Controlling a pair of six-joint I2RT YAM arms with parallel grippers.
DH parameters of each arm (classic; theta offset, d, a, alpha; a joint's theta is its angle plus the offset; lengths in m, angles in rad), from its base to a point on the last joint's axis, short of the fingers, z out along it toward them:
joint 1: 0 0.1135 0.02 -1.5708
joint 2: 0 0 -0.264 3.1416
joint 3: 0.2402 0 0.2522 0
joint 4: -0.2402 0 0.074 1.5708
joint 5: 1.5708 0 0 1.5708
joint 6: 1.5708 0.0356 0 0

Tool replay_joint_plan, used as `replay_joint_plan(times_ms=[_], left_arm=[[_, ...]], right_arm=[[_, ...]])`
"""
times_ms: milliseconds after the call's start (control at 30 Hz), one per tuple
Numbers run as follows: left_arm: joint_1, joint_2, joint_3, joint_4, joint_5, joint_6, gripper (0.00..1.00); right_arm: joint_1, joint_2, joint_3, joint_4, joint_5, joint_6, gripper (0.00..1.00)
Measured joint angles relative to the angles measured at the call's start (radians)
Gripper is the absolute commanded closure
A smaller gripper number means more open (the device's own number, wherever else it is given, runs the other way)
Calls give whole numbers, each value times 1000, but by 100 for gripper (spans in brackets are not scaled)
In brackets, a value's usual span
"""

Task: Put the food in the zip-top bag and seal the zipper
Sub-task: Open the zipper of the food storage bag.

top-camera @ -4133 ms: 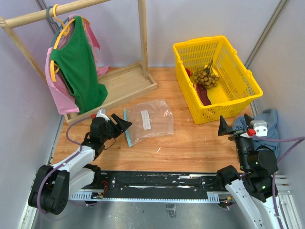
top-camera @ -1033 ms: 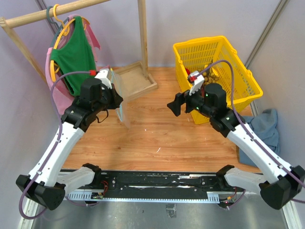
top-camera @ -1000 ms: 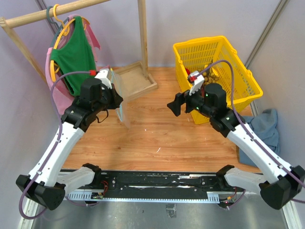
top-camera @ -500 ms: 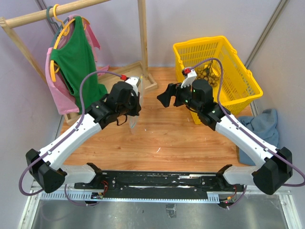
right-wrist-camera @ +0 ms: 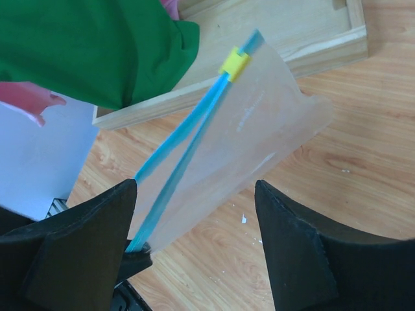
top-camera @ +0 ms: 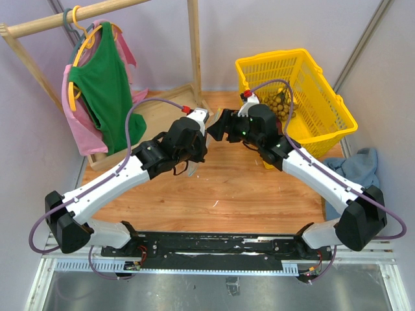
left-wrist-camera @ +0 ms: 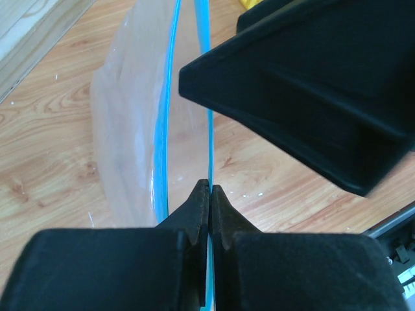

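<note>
- The clear zip-top bag hangs in the air above the wooden table, between the two arms and well apart from the yellow basket.
- The left gripper has its fingers pressed together on one lip of the blue-teal zipper, near one end. The bag dangles from that pinch.
- The other lip bows away from the held one, so the mouth gapes in a narrow slit. A yellow slider sits at the far end of the strip.
- The right gripper is spread wide, one finger on each side of the bag's mouth edge. It grips nothing, and whether a finger brushes the plastic is unclear.
- The food, a bunch of small tan fruits, lies in the basket, not yet bagged.
- The bag looks very light, thin, limp and slippery. It would likely sag, twist or slide out of a grip on the film alone.
- The stiffer zipper strip is the best hold. Taking the free lip opposite the left pinch should pull the mouth open.
</note>
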Motion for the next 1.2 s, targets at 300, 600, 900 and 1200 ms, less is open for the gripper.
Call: replay_joint_plan(times_ms=[300, 600, 900, 1200], left_arm=[[-14, 0, -18, 36, -21, -13, 100], [-20, 0, -43, 59, -22, -23, 100], [-59, 3, -55, 68, -44, -32, 100], [-76, -23, -76, 69, -31, -47, 74]], right_arm=[[18, 40, 0, -53, 42, 43, 35], [34, 113, 50, -111, 52, 56, 34], [61, 120, 79, -166, 87, 50, 58], [61, 120, 79, -179, 113, 0, 99]])
